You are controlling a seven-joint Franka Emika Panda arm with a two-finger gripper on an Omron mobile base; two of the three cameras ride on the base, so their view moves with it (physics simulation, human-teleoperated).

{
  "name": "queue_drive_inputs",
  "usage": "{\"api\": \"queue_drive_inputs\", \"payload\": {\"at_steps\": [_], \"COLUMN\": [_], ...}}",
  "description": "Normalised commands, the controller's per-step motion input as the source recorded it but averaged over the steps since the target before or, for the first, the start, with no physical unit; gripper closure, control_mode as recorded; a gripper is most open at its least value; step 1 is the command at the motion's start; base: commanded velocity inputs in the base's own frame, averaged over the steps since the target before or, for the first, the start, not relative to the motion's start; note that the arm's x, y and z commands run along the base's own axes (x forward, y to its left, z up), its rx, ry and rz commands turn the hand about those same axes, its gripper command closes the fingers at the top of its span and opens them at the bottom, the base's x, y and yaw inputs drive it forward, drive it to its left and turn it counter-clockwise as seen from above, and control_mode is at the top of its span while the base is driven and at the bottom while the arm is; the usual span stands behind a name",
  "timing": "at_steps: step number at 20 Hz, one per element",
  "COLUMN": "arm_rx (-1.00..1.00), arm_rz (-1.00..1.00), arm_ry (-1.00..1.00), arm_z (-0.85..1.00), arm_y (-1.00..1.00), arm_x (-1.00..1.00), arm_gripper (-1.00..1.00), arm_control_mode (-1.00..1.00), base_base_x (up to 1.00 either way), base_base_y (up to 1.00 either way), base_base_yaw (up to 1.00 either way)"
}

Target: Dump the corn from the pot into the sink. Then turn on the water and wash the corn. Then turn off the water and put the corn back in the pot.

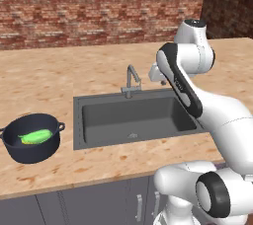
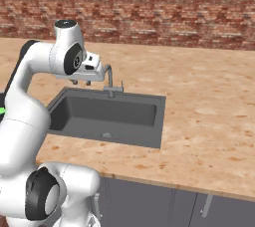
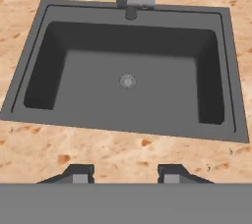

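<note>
Bright green corn [image 1: 35,136] with a yellow hint glows inside the near-black pot [image 1: 32,145]. Dark grey sink [image 1: 79,120], pale grey faucet [image 1: 130,80], speckled tan-and-orange counter [image 1: 44,78], red-brown brick wall [image 1: 99,2], grey cabinet doors [image 2: 164,206] below.

No text, label, brand or number can be read anywhere, though fine marks may be lost.

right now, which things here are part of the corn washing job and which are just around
Part of the job:
- corn, lying in the pot
- pot, on the counter left of the sink
- sink, basin bare
- faucet, at the sink's back edge

Just around:
- wooden counter
- brick wall
- cabinet doors below
</note>
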Motion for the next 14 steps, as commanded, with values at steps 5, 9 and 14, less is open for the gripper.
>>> {"api": "queue_drive_inputs", "payload": {"at_steps": [5,9,14], "arm_rx": [-0.07,-0.05,-0.03], "arm_rz": [0.03,0.04,0.00], "arm_ry": [-0.05,-0.02,0.01], "arm_z": [0.00,0.00,0.00], "arm_y": [0.39,0.82,1.00], "arm_x": [-0.44,-0.57,-0.24], "arm_gripper": [-1.00,-1.00,-1.00], "arm_control_mode": [-1.00,-1.00,-1.00], "base_base_x": [0.00,0.00,0.00], "base_base_y": [0.00,0.00,0.00], "base_base_yaw": [0.00,0.00,0.00]}}
